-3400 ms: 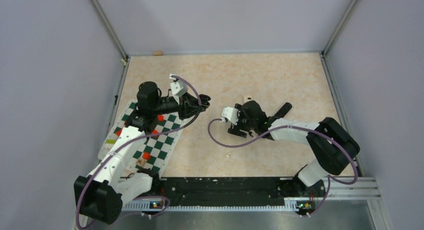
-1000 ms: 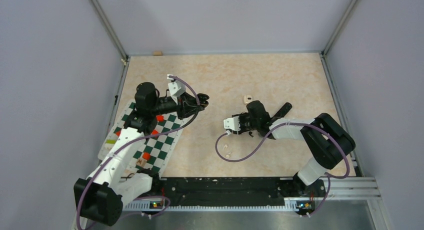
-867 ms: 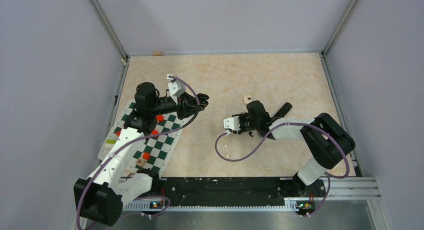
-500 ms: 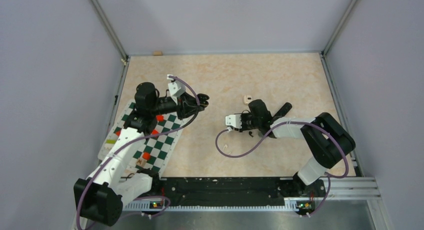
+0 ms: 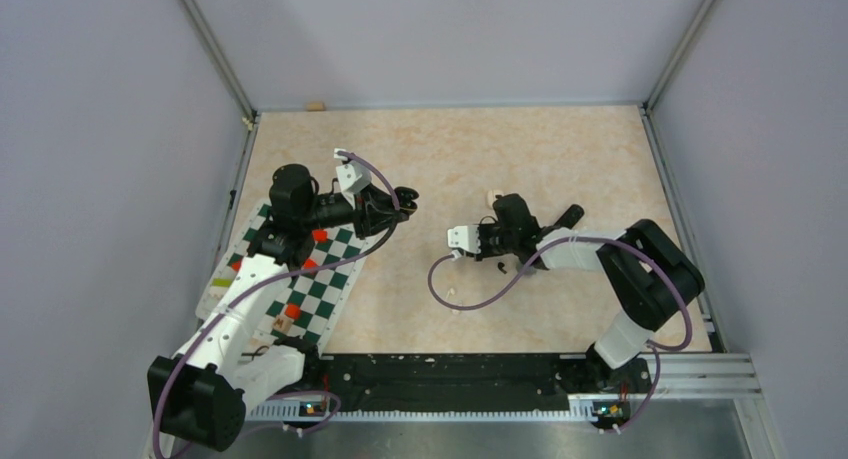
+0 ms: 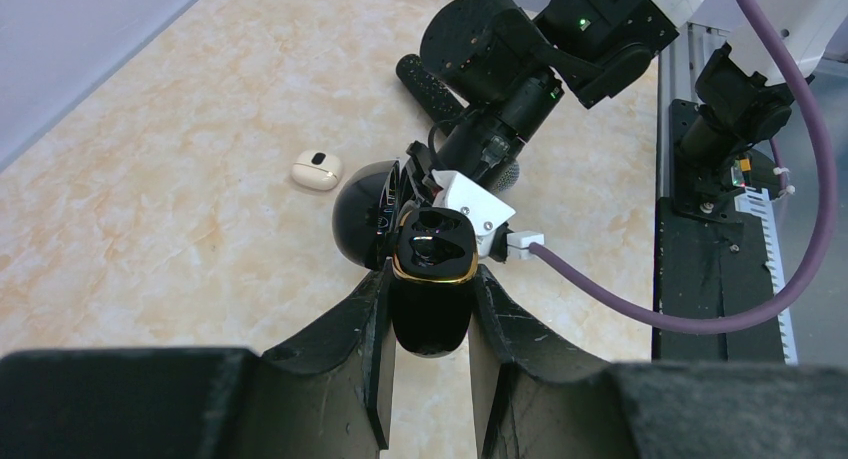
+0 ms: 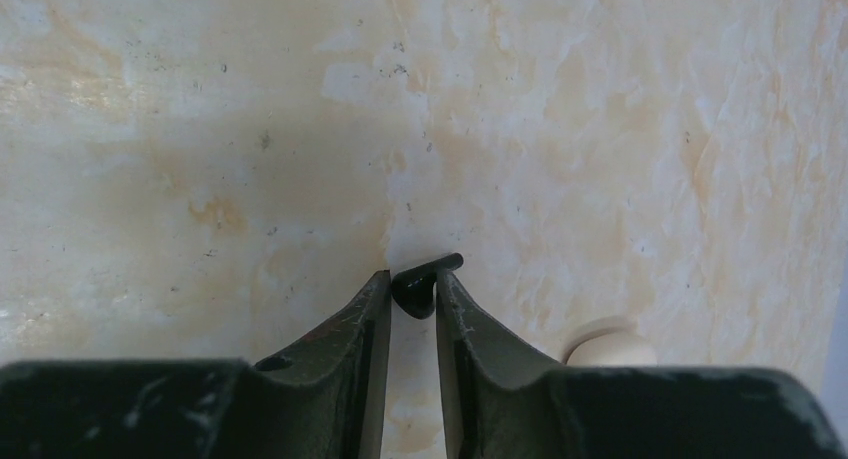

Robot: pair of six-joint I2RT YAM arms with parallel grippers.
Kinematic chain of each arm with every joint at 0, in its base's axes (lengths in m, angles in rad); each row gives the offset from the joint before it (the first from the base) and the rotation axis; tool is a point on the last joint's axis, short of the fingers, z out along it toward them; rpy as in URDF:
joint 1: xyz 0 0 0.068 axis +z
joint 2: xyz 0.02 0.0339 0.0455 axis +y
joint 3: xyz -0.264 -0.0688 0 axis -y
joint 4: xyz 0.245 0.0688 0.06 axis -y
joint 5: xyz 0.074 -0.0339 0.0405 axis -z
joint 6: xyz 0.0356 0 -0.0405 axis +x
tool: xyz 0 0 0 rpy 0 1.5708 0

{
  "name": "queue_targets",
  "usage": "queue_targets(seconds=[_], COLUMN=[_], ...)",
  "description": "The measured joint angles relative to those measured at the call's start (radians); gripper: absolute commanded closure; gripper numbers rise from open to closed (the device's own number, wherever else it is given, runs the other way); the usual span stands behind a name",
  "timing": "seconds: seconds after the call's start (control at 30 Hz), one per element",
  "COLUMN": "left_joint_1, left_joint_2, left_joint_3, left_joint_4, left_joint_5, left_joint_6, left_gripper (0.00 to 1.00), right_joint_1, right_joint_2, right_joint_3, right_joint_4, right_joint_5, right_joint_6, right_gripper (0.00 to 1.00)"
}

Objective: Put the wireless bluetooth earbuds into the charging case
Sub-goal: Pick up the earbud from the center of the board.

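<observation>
Overhead, marbled beige table [image 5: 480,149]; green-and-white checkered mat [image 5: 330,294] at its left edge. Black microphone [image 5: 567,217] lies by the right arm. Small cream case [image 6: 316,170] sits closed on the table, apart from both arms.

Left gripper [image 6: 432,279] is clamped on the charging case [image 6: 432,314], which is glossy black, gold-rimmed, mouth up, dark wells showing, held clear of the table near its middle.

Right gripper [image 7: 412,289] points down at the table, fingertips nearly together, pinching a black earbud [image 7: 418,282] by its rounded head, with the short stem jutting right. Contact with the table cannot be told. The cream case edge is just beside the right finger.
</observation>
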Motion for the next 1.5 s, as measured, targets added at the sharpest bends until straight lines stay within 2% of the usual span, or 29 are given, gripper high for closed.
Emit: queue_targets(seconds=[0.23, 0.5, 0.77, 0.97, 1.17, 1.33, 1.5], left_joint_1=[0.000, 0.000, 0.000, -0.006, -0.031, -0.063, -0.107], left_joint_2=[0.000, 0.000, 0.000, 0.001, 0.019, 0.062, 0.095], left_joint_3=[0.000, 0.000, 0.000, 0.000, 0.003, 0.040, 0.090], left_joint_4=[0.000, 0.000, 0.000, -0.011, -0.066, -0.155, -0.248], left_joint_5=[0.000, 0.000, 0.003, 0.003, 0.002, -0.018, -0.046], left_joint_6=[0.000, 0.000, 0.000, 0.026, 0.084, 0.167, 0.257], left_gripper=[1.00, 1.00, 1.00, 1.00, 1.00, 1.00, 1.00], right_joint_1=[0.000, 0.000, -0.004, -0.074, -0.153, -0.162, -0.170], right_joint_2=[0.024, 0.009, -0.181, -0.274, -0.349, -0.402, -0.473], right_joint_3=[0.043, 0.041, 0.047, 0.132, 0.172, 0.171, 0.158], right_joint_4=[-0.039, -0.050, -0.125, -0.188, -0.179, -0.101, 0.049], right_joint_5=[-0.007, -0.006, -0.087, -0.272, -0.476, -0.618, -0.715], right_joint_6=[-0.004, 0.028, 0.163, 0.343, 0.587, 0.807, 1.039], right_gripper=[0.88, 0.90, 0.91, 0.92, 0.92, 0.92, 0.92])
